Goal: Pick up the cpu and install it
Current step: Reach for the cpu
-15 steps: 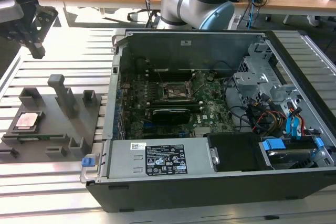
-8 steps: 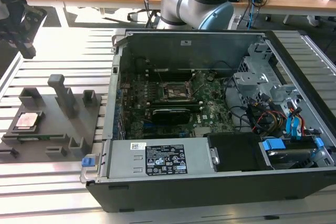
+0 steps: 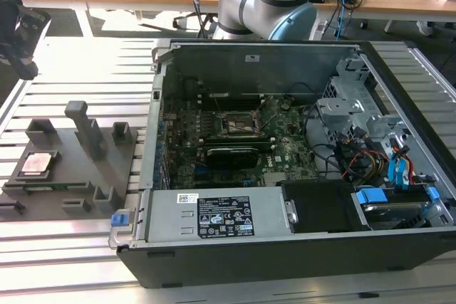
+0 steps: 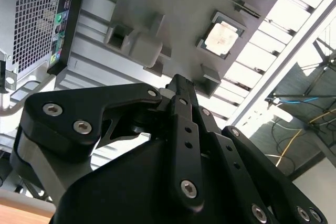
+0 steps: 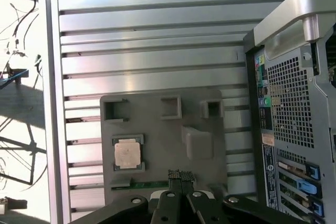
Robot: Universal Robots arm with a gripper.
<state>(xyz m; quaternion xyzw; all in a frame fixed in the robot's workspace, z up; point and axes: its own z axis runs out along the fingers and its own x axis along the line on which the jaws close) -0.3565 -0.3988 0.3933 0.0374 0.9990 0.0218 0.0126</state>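
The cpu lies flat in a square nest on the grey fixture plate, with its pale metallic top facing up. The plate rests on the slatted aluminium counter, just beside the open computer case, on the exterior view's left of it. Inside the case, on the motherboard, you see the black socket frame, well apart from the cpu. In the first wrist view the tool hovers over the plate near the cpu but does not touch it. Its two fingertips stand together with nothing between them. The second wrist view shows the tool the same way.
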